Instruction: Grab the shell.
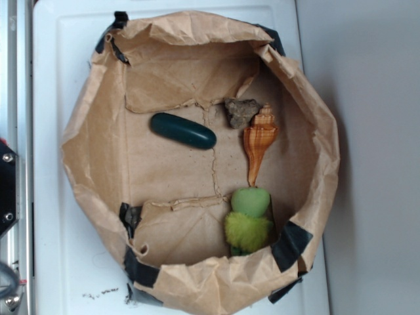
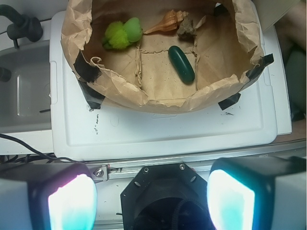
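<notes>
Inside the paper bag (image 1: pixel 92 131), the shell (image 1: pixel 259 143) lay between rock (image 1: pixel 241 111) and green toy (image 1: pixel 249 220); fingers (image 2: pixel 72 203) were wide, empty, well apart from it.

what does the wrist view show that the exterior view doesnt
Only the wrist view shows the gripper, its two glowing pads wide apart and empty, plus a grey sink beside the white board.

Only the exterior view shows the shell's orange-and-tan stripes clearly from straight overhead.

Both show the brown paper bowl holding the shell, the grey-brown rock next to its wide end, the fuzzy green toy by its pointed tail, and the dark green oval.
</notes>
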Available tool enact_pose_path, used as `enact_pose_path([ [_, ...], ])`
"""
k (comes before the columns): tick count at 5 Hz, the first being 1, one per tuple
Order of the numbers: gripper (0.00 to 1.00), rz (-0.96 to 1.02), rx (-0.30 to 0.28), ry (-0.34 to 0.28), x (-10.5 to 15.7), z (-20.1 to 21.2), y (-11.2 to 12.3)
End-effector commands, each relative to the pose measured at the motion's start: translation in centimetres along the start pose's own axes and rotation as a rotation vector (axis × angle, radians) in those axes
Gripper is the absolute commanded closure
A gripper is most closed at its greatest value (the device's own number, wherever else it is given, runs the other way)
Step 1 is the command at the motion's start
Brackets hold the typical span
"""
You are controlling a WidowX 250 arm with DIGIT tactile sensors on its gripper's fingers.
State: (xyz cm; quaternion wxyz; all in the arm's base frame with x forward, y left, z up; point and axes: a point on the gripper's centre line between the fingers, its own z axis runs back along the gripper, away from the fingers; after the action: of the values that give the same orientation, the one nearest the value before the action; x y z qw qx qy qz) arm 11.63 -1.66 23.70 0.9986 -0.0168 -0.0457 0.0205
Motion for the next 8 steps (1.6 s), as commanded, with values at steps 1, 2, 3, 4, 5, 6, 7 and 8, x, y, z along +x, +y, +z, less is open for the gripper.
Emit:
enact_pose_path([
  [1, 0.00, 0.000, 0.000, 0.000, 0.0, 0.0, 0.0],
  [2, 0.00, 0.217, 0.047, -0.147, 4.7, -3.0, -0.9],
  [3, 0.00, 0.370, 0.034, -0.067, 9.3, -6.1, -1.4],
  [4, 0.00, 0.639, -0.075, -0.006, 14.1, -8.2, -1.1],
  [5, 0.00, 0.906, -0.136, 0.071, 16.6, -8.5, 1.1],
  [6, 0.00, 0.906, -0.136, 0.071, 16.6, -8.5, 1.1],
  [7, 0.00, 0.906, -0.136, 0.071, 16.6, -8.5, 1.1],
  [8, 0.00, 0.949, -0.187, -0.004, 15.4, -10.8, 2.4],
])
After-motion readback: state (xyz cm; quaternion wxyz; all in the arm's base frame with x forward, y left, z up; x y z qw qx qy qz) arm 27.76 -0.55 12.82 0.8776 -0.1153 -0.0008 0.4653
